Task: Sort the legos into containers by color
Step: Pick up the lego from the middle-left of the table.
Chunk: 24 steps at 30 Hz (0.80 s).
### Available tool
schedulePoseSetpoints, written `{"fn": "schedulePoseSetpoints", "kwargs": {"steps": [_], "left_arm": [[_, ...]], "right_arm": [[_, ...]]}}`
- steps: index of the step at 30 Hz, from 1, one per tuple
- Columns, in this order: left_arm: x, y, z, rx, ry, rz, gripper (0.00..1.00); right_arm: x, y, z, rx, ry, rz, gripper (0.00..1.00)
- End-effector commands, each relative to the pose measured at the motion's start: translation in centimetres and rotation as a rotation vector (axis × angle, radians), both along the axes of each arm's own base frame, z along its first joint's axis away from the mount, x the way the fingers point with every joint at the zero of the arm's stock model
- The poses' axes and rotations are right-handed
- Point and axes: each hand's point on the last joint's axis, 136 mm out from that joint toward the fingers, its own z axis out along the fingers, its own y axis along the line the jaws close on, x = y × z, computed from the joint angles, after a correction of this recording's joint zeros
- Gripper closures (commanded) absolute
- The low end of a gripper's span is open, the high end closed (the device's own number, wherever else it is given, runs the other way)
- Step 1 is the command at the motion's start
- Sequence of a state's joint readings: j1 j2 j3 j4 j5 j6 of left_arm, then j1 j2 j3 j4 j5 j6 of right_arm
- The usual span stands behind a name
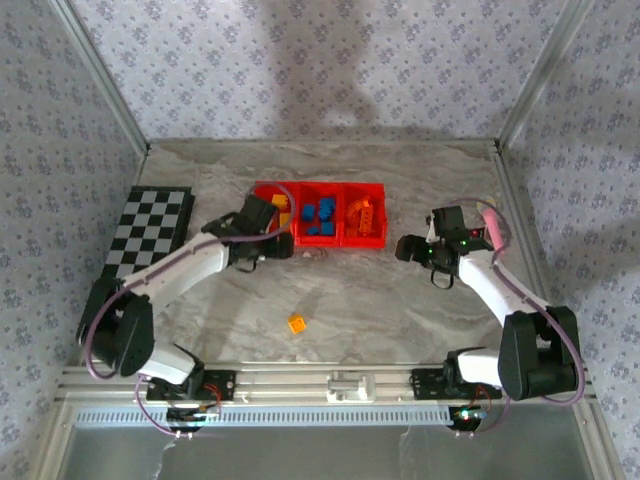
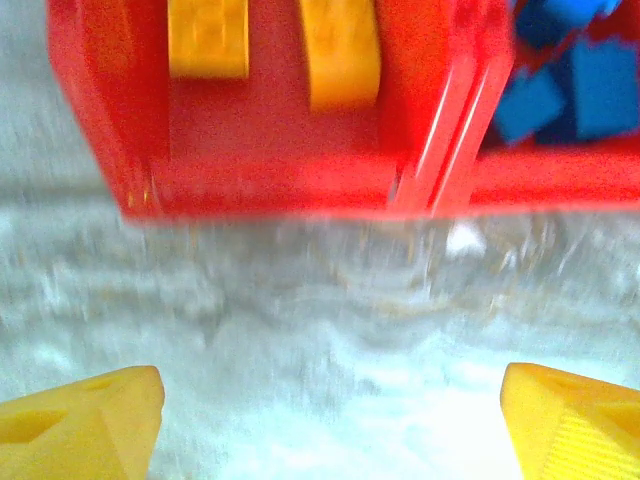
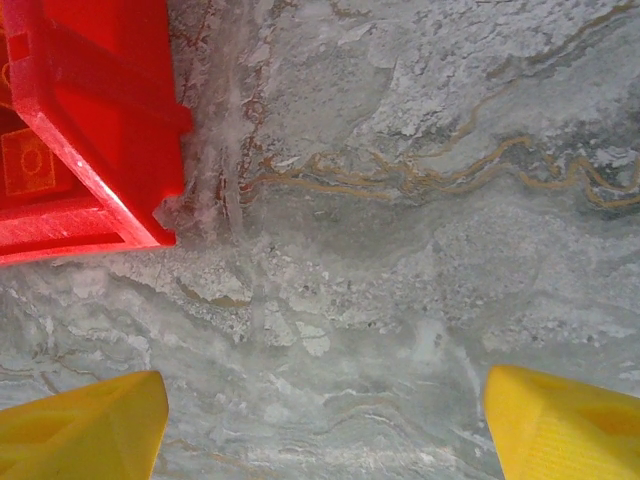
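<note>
Grey marbled desk (image 1: 380, 300) beneath everything. Well apart to the left of the containers (image 1: 362, 243), a black-and-white checkered board (image 1: 150, 230). The containers themselves: three red bins joined in a row, toward the far side of the desk.

Left claw (image 1: 262, 216) just beside the near-left corner of the containers, released and empty, with yellow fingers (image 2: 80, 425) spread wide over bare desk. Right claw (image 1: 410, 248) just to the right of the containers, near their front right corner. Likewise released, fingers (image 3: 560, 420) wide apart with nothing between.

Inside the containers, sorted by colour: yellow-orange legos (image 1: 283, 212) in the left bin, blue legos (image 1: 320, 218) in the middle, orange legos (image 1: 366, 214) in the right. From the blurred left wrist view, seemingly two yellow-orange pieces lying flat in the left bin.

One loose brick (image 1: 297, 323), yellow-orange, alone on the desk well in front of the containers, between the two arms.
</note>
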State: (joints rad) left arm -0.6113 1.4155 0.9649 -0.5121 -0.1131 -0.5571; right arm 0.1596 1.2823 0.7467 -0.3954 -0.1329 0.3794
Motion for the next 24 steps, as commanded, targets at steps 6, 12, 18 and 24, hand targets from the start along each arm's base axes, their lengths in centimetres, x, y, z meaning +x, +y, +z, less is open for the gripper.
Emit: {"fn": "schedulePoseSetpoints", "kwargs": {"steps": [6, 12, 18, 24], "left_arm": [[-7.5, -0.8, -3.2, -0.146, 0.064, 0.254, 0.12], [-10.4, -1.4, -5.1, -0.179, 0.082, 0.38, 0.14], [-12.0, -2.8, -5.3, -0.17, 0.076, 0.424, 0.15], [-12.7, -4.4, -5.6, -0.137, 0.087, 0.424, 0.15]], "right_arm": [[0.5, 2.2, 0.2, 0.025, -0.005, 0.032, 0.15], [0.2, 2.7, 0.3, 0.021, -0.011, 0.046, 0.15], [-0.5, 2.7, 0.2, 0.028, -0.017, 0.049, 0.15], [-1.2, 2.7, 0.0, 0.038, -0.022, 0.052, 0.15]]}}
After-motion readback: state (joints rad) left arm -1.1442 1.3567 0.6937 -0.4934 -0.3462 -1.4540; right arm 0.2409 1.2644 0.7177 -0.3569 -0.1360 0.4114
